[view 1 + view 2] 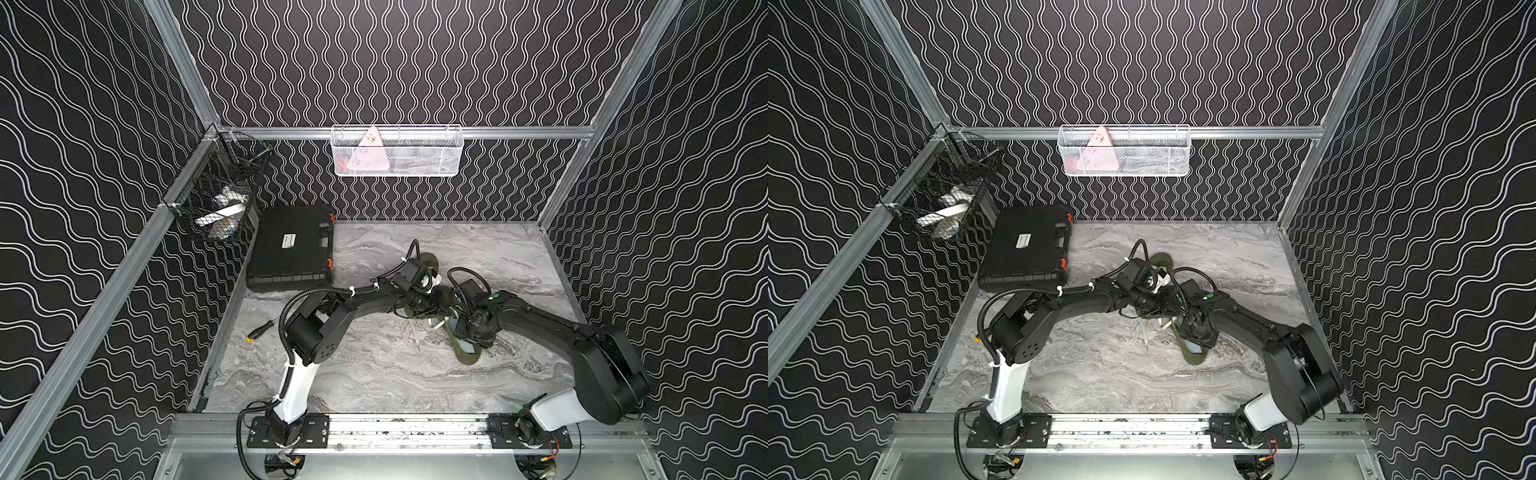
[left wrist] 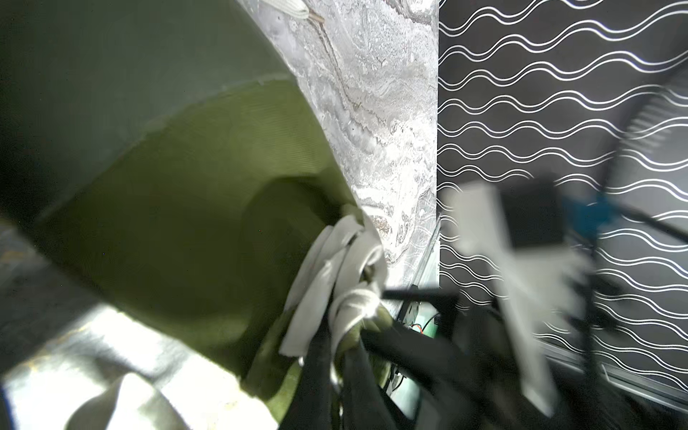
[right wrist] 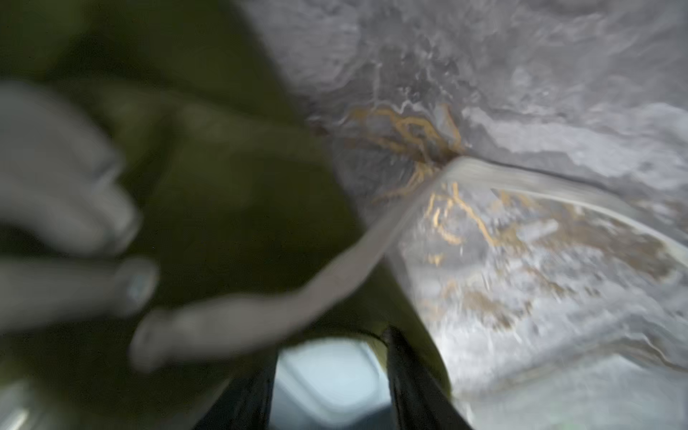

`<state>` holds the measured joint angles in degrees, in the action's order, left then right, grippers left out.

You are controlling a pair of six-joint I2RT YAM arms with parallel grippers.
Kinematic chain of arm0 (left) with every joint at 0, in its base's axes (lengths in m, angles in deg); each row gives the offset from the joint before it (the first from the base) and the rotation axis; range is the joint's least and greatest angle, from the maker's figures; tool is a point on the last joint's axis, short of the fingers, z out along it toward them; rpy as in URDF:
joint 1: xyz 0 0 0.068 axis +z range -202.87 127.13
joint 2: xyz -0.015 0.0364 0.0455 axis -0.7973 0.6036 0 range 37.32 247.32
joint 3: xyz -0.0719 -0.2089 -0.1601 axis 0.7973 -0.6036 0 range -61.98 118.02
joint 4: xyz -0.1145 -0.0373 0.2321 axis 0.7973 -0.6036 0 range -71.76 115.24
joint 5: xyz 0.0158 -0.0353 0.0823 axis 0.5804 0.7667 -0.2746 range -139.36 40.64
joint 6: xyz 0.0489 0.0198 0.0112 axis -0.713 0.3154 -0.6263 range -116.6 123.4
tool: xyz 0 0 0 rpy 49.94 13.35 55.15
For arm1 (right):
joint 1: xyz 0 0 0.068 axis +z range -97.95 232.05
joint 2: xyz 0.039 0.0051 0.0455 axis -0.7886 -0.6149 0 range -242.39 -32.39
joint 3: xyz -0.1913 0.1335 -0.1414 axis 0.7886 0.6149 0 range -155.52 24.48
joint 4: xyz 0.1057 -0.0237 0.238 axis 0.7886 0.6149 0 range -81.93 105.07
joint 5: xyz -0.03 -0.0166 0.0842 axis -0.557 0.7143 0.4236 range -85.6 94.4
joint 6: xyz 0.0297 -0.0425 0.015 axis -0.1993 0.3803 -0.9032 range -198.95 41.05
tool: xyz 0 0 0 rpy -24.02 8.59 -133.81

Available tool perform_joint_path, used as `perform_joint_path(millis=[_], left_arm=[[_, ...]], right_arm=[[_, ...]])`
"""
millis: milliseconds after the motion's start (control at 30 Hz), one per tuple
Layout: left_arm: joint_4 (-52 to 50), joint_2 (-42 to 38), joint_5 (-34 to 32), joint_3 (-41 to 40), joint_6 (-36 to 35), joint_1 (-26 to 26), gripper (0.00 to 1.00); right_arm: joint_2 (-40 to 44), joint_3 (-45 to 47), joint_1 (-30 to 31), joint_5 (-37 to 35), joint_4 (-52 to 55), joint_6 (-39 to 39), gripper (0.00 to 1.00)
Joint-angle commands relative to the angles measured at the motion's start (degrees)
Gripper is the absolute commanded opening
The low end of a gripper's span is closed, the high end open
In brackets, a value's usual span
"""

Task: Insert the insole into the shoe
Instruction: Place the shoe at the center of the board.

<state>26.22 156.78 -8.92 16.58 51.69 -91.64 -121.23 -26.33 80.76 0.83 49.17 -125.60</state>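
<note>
An olive green shoe (image 1: 470, 358) (image 1: 1192, 358) lies on the marble table under both arms, with its heel toward the front. My left gripper (image 1: 430, 311) (image 2: 337, 366) is shut on the shoe's green fabric by the white laces (image 2: 335, 268). My right gripper (image 1: 462, 332) (image 3: 327, 391) is over the heel opening. Its jaws stand apart, one finger just inside the green rim. The pale blue insole (image 1: 466, 347) (image 1: 1192, 347) (image 3: 324, 376) shows between them, inside the shoe's heel. Blur hides whether the fingers touch it. A loose lace (image 3: 298, 290) crosses the shoe (image 3: 223, 186).
A black case (image 1: 291, 245) lies at the back left of the table. A screwdriver (image 1: 259, 330) is near the left edge. A black wire basket (image 1: 216, 199) hangs on the left rail and a white mesh basket (image 1: 397, 151) on the back wall.
</note>
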Motion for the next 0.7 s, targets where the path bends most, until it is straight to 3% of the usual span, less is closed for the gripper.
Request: perform_joint_path(millis=[0, 167, 267, 367, 500, 667], left_arm=[[0.87, -0.64, 0.83, 0.0, 0.17, -0.14, 0.0], [0.63, -0.37, 1.05, 0.99, 0.29, -0.15, 0.0], [0.04, 0.12, 1.29, 1.54, -0.1, -0.1, 0.0], [-0.34, 0.38, 1.39, 2.01, -0.29, -0.15, 0.0], [-1.54, 0.75, 1.11, 2.97, -1.0, -0.14, 0.0], [-3.63, 1.21, 0.09, 4.29, -2.48, -0.1, 0.0]], right_arm=[[-3.65, -1.63, -0.78, 0.03, -2.66, 2.67, 0.51], [4.18, -4.83, -0.32, -0.35, 1.87, 2.87, 0.52], [5.83, -1.28, -0.41, 0.2, -2.65, 2.14, 0.54], [1.6, 2.35, -2.14, 0.54, -10.07, 2.42, 0.53], [-3.39, -1.74, -3.97, 3.05, -7.16, 4.43, 0.52], [6.88, -3.42, -3.62, 0.03, -0.28, 3.68, 0.52]])
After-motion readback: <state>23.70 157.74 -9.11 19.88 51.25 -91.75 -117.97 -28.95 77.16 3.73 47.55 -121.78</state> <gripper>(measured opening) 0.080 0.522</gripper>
